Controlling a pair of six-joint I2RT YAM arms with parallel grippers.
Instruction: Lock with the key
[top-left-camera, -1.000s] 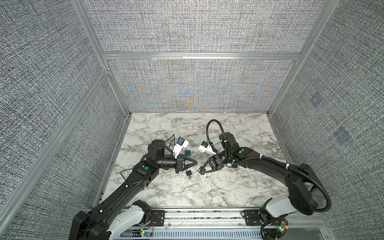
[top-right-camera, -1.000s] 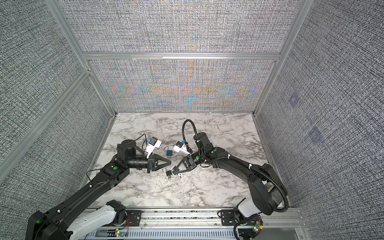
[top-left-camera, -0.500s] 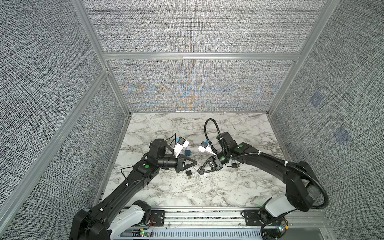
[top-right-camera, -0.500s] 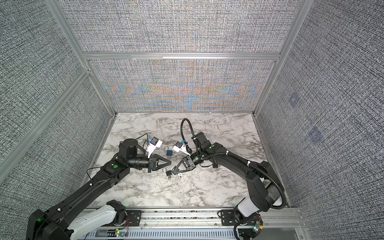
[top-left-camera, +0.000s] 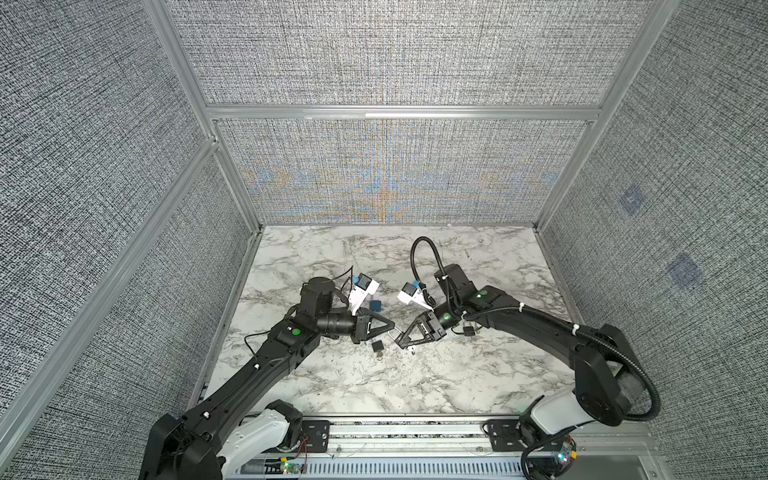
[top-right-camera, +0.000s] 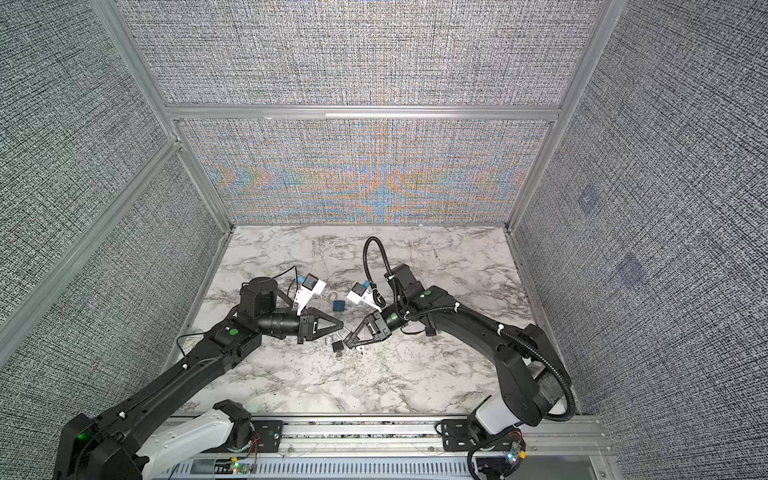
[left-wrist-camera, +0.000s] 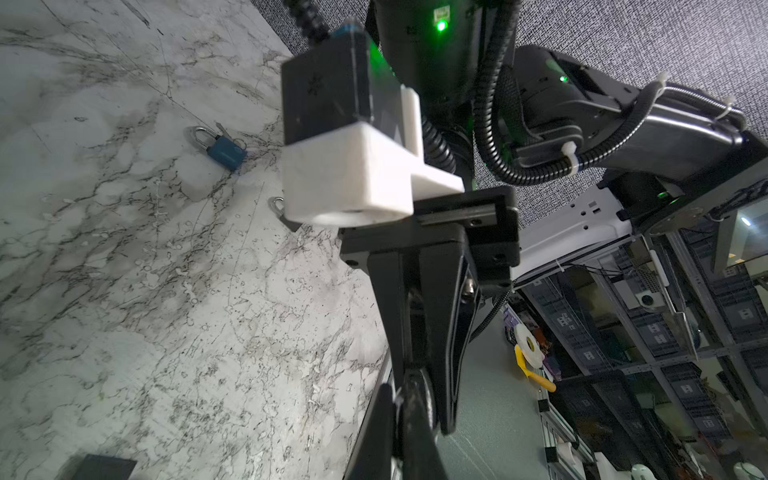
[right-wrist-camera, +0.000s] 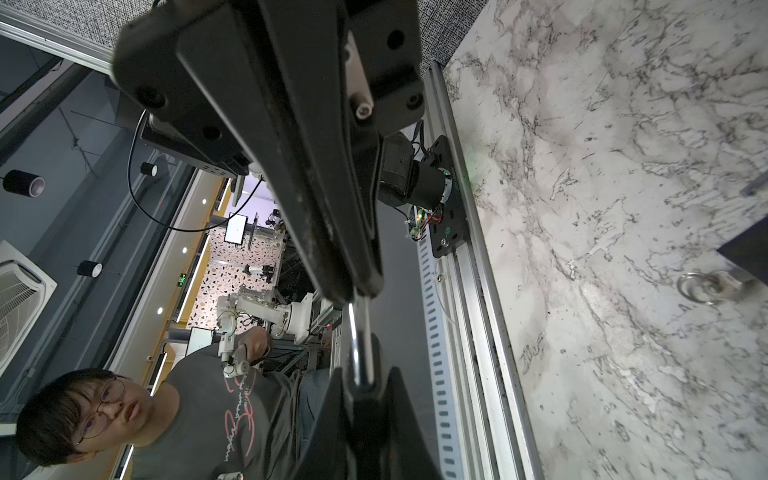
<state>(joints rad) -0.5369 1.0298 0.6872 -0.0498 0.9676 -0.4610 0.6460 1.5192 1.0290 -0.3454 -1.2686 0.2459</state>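
Note:
My two grippers meet tip to tip low over the marble table (top-left-camera: 415, 386). A thin shiny metal piece (right-wrist-camera: 359, 340), which looks like the key, bridges them. My right gripper (right-wrist-camera: 361, 399) is shut on one end of it. The left gripper (top-left-camera: 392, 328) is shut on the other end, and its fingertips (right-wrist-camera: 353, 286) pinch it. In the left wrist view the left gripper (left-wrist-camera: 401, 395) is pressed shut, with only a sliver of metal showing. A small black padlock (top-left-camera: 377, 346) with a silver shackle (right-wrist-camera: 702, 286) lies on the table just below the tips.
A blue padlock (top-left-camera: 375, 306) with a silver shackle lies behind the grippers, toward the back. Another small dark object (top-left-camera: 467, 331) lies beside the right arm. Fabric walls close three sides, and an aluminium rail (top-left-camera: 415, 428) runs along the front edge.
The grippers have stayed tip to tip over the black padlock. The right arm's wrist has shifted slightly. Both grips look unchanged.

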